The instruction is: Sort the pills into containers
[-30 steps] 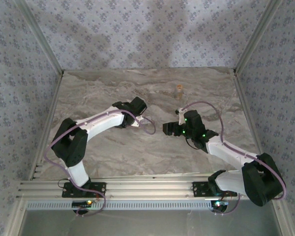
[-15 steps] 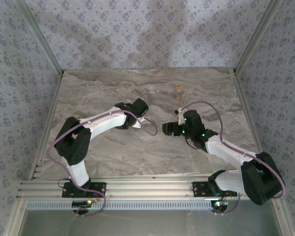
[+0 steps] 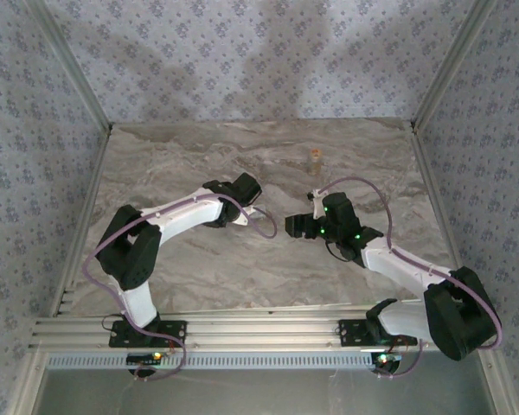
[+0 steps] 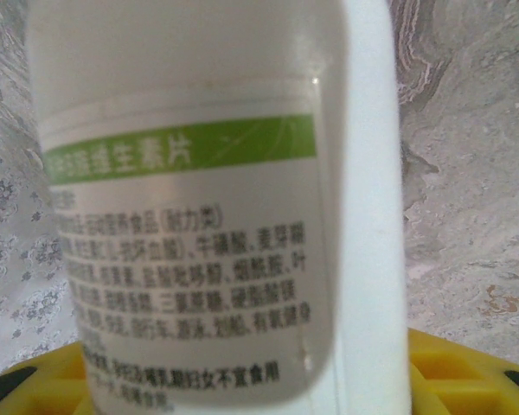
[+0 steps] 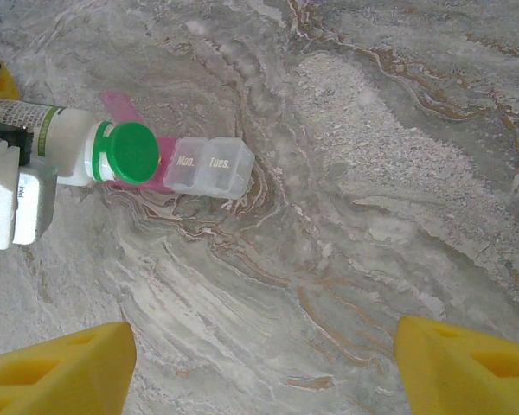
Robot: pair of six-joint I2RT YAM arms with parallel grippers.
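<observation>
My left gripper [image 4: 259,385] is shut on the white bottle [image 4: 199,173], whose green-banded label fills that view between the yellow fingertips [image 4: 467,372]. From the right wrist, the bottle's green cap [image 5: 132,152] faces the camera and overlaps the pink end of the strip pill case [image 5: 209,166]. The case lies on the table with clear cells marked Mon. and Tues. and one pink lid [image 5: 121,109] raised. My right gripper [image 5: 259,372] hangs open over bare marble, right of the left gripper [image 3: 242,192]. The amber vial [image 3: 313,156] stands farther back. The pills are out of view.
The marble table [image 3: 199,259] is walled by patterned panels on three sides. An aluminium rail [image 3: 259,328] carries both arm bases at the near edge. A purple cable [image 3: 264,226] loops off the left wrist between the two grippers.
The left arm's elbow has swung slightly right and its gripper has edged right with the bottle. The right gripper has stayed in place.
</observation>
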